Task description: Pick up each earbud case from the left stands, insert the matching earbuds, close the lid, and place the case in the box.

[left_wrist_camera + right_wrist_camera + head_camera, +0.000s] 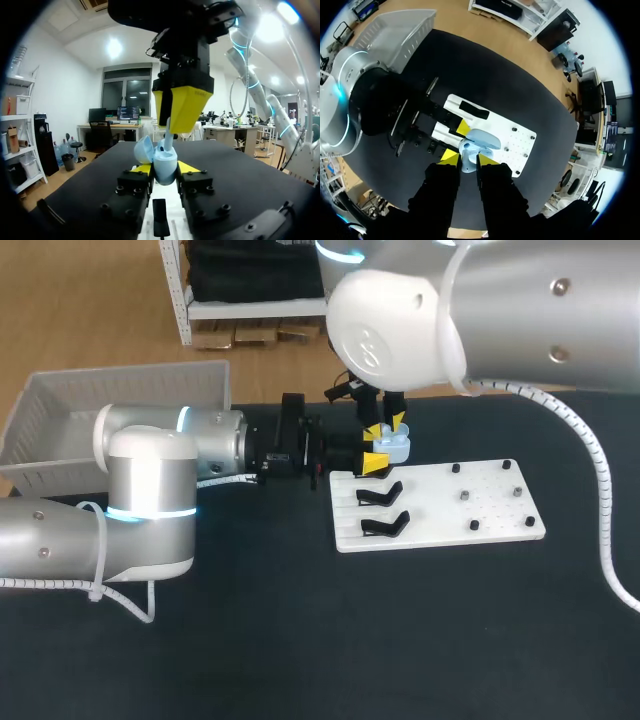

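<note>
Clamping glossy rounded case (165, 172), left pincer (165, 168)

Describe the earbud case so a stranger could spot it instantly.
On the dark table lies a white board. By its far left corner, the left gripper's jaws pinch the earbud case. It is the only pale blue thing, lid flipped open, beside black stands.

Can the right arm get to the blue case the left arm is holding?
Yes. The right gripper is already closed on the blue case, its lid is tipped open, and nothing sits between them.
</note>
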You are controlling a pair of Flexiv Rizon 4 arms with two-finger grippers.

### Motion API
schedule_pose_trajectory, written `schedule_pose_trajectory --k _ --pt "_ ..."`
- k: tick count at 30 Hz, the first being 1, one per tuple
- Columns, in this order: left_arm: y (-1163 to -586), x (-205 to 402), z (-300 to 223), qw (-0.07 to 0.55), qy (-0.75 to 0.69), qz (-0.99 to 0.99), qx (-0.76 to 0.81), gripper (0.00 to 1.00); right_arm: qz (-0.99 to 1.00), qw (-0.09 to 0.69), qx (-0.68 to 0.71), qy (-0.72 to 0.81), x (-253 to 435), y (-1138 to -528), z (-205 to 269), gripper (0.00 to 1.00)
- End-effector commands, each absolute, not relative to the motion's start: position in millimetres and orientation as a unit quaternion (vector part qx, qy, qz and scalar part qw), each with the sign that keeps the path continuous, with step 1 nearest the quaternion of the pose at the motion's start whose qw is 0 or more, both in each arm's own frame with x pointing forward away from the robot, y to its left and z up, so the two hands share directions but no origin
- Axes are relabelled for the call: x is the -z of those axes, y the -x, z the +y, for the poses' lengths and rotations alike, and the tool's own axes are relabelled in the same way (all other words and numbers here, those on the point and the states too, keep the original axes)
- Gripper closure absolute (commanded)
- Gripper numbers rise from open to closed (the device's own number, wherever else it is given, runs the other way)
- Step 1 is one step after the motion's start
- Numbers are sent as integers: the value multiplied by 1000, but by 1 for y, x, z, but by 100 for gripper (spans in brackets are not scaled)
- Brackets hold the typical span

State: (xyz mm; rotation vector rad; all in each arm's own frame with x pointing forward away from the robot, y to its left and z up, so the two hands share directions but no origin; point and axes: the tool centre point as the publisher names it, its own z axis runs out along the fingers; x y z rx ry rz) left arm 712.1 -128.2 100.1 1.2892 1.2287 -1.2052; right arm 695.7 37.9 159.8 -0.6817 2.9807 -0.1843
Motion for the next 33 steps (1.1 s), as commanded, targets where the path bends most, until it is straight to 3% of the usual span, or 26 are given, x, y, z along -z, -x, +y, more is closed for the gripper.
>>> schedule_pose_trajectory --k 1,33 --pt "-712 -99 -128 478 -527 502 493 100 972 49 59 223 -159 -691 35 100" --pt "-712 -99 -128 478 -527 502 493 100 973 51 65 216 -151 -700 36 100"
